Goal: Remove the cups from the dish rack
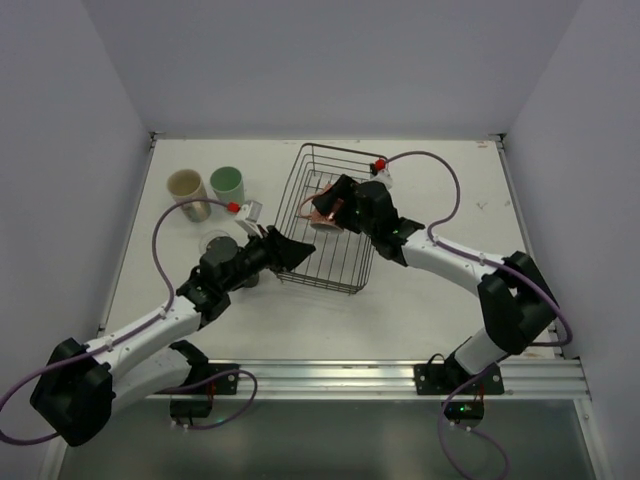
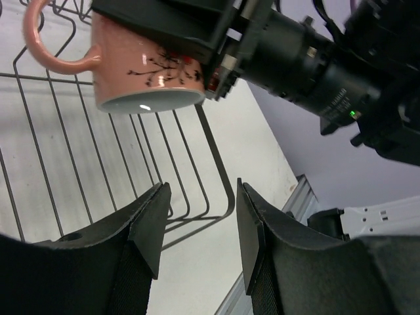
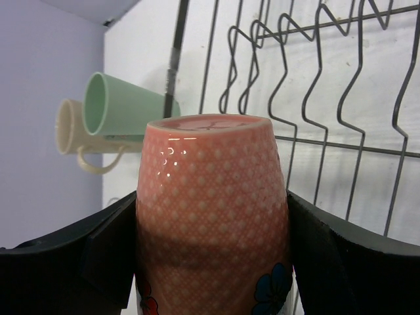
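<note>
Bright even light, soft shadows, glare spots on pink mug (image 3: 211,216), jaws blurry in wrist cams.

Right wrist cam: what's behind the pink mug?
Rack wires over the white table, plus the green cup and cream cup off to the left. The pink mug, held in the right gripper, covers whatever sits straight behind it.

The salmon-pink mug (image 3: 210,216) wears white dots, blue and red flowers.
</note>
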Action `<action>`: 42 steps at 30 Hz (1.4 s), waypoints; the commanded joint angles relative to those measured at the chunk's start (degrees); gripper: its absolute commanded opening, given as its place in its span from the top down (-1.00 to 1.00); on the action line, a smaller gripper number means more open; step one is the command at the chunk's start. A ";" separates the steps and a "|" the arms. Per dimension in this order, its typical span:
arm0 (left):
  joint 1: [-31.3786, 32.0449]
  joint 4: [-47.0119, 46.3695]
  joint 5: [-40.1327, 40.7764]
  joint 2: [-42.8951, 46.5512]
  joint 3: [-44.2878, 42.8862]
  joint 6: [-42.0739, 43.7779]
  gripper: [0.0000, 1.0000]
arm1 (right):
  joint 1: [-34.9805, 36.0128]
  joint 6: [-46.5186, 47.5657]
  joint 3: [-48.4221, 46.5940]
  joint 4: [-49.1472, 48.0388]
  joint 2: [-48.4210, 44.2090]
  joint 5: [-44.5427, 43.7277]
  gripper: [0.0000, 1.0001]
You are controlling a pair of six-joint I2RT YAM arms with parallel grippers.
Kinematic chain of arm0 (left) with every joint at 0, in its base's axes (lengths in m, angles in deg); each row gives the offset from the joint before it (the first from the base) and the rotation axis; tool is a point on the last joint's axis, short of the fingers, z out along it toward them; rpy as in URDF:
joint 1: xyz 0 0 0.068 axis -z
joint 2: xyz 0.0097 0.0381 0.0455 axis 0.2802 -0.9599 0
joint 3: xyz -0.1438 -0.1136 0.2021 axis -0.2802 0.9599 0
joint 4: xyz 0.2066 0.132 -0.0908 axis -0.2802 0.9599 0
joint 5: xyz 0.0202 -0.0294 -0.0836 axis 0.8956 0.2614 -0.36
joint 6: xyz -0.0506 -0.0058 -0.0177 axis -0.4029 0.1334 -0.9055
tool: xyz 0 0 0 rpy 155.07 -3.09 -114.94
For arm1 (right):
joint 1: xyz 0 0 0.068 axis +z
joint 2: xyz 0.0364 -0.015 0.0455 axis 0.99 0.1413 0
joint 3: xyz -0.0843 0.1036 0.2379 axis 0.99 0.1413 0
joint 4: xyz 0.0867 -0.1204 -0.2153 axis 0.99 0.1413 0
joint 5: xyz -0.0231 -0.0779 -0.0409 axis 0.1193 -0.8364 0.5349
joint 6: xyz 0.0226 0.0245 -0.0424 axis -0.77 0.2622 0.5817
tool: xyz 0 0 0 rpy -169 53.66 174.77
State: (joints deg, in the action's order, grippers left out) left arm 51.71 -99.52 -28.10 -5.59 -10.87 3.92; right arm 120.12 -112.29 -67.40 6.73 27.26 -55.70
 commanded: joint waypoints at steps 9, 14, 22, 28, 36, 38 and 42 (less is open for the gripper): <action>0.51 -19.62 6.07 -8.43 -1.00 -6.13 -0.16 | 0.35 -3.47 7.22 -21.82 -10.62 4.98 0.39; 0.59 -26.02 4.93 -12.20 -1.88 -7.53 -0.32 | 0.43 -3.38 9.60 -27.44 -11.15 6.05 0.40; 1.12 -32.36 3.16 -15.38 -3.11 -6.48 -0.33 | 0.35 -4.52 11.28 -32.20 -9.83 8.50 0.40; 1.47 -33.59 4.31 -17.39 -3.99 -7.00 -0.26 | 0.35 -5.58 11.45 -32.90 -9.30 8.86 0.42; 2.17 -37.99 5.80 -18.54 -5.05 -7.27 -0.19 | 0.52 -7.69 13.73 -35.27 -8.07 11.23 0.52; 2.35 -38.69 6.50 -18.81 -5.22 -7.18 -0.18 | 0.87 -7.86 14.00 -35.45 -7.72 11.06 0.52; 2.88 -40.19 7.30 -19.77 -6.10 -7.35 -0.14 | 1.22 -8.48 15.49 -36.85 -7.20 11.23 0.53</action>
State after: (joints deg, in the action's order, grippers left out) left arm 54.25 -132.43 -23.40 -24.87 -13.29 -3.75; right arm 120.14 -119.83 -52.58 -23.85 20.07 -46.74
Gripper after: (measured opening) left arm 0.575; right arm 0.815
